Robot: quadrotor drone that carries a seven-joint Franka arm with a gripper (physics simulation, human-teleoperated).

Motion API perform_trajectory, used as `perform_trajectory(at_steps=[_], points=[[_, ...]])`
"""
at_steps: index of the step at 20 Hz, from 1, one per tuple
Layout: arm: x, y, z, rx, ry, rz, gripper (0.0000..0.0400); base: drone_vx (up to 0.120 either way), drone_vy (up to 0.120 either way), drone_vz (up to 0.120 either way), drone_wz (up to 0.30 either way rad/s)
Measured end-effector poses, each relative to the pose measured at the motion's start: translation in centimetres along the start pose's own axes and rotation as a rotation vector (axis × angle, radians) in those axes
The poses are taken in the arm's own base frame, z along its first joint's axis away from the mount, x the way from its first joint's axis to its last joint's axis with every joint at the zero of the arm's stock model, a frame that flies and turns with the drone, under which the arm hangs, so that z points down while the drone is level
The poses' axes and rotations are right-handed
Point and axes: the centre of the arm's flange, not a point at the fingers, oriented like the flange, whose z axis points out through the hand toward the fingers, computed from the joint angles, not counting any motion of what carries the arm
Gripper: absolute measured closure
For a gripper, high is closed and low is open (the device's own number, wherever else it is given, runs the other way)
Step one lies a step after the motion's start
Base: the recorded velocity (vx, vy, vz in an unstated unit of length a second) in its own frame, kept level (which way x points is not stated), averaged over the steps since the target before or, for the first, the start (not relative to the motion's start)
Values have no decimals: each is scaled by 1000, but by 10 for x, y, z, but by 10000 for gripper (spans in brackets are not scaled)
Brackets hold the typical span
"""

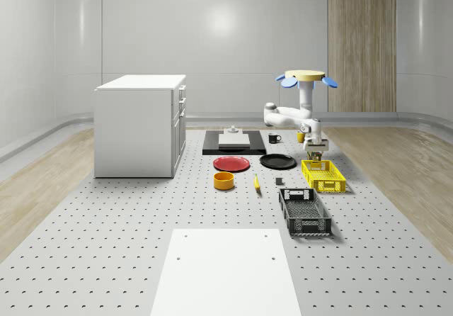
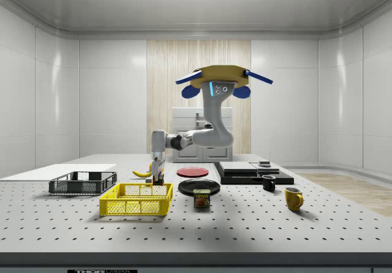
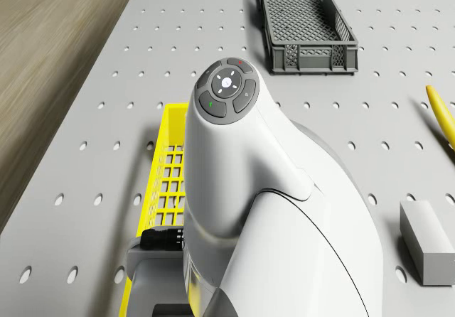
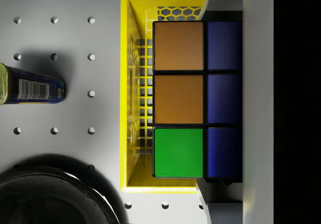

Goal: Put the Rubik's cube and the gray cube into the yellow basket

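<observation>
While I'm hovering beside the yellow basket (image 1: 323,176), my gripper (image 1: 316,156) is gripping the Rubik's cube (image 4: 198,99) w/ fingers closed on it, hanging directly above the basket's end. Basket's lying straight below, so I'm judging the next move is down.

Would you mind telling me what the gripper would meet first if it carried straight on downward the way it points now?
The gripper, shut on the Rubik's cube, points down into the yellow basket while the drone hovers beside it. The cube would probably meet the basket's mesh floor first.
</observation>
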Motion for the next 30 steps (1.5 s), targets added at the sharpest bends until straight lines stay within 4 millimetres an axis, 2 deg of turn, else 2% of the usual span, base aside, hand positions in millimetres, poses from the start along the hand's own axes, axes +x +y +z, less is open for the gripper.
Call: perform_trajectory(at_steps=[6,26,30], points=[[0,0,9,0,0,0,75,7,0,0,0],[0,0,93,0,0,0,75,0,0,0,0],[0,0,101,0,0,0,28,0,0,0,0]])
